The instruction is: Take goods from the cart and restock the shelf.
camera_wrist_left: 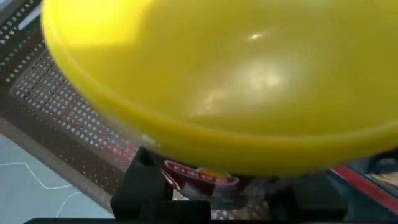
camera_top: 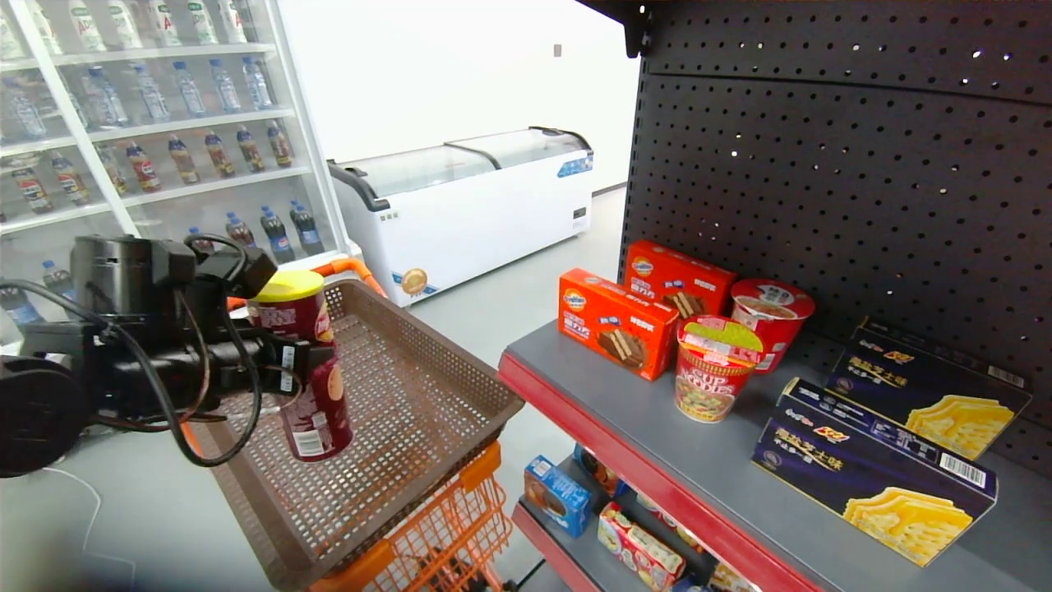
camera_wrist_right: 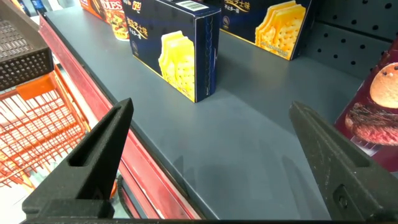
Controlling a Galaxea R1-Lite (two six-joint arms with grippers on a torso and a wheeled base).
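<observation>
The left gripper (camera_top: 300, 362) is clamped on the chip canister (camera_top: 316, 419), its fingers pressing the dark red tube at mid-height from either side. The canister stands nearly upright with its yellow lid (camera_top: 288, 285) above the fingers. In the left wrist view that lid (camera_wrist_left: 236, 74) sits right in front of the camera, with the red tube (camera_wrist_left: 199, 177) between the dark fingers below it.

Directly under the held canister lies the brown perforated basket (camera_top: 444, 345). The tube's lower end hangs over the mesh floor; whether it touches cannot be told. The basket rests on top of the orange wire cart (camera_top: 444, 534).

The right gripper (camera_wrist_right: 211, 124) is spread wide and holds nothing, hovering over the grey shelf (camera_wrist_right: 249, 137). Just ahead of its fingers stands a dark blue cracker box (camera_wrist_right: 180, 50), with a second (camera_top: 929, 386) behind it by the pegboard. A red packet (camera_wrist_right: 379, 106) sits just beside one finger.

Farther along the shelf from this gripper stand two noodle cups (camera_top: 713, 370), touching each other. Beyond them are two orange biscuit boxes (camera_top: 616, 322), one behind the other. The lower shelf (camera_top: 567, 551) under the red edge holds a blue box (camera_top: 559, 493) and other packets.
</observation>
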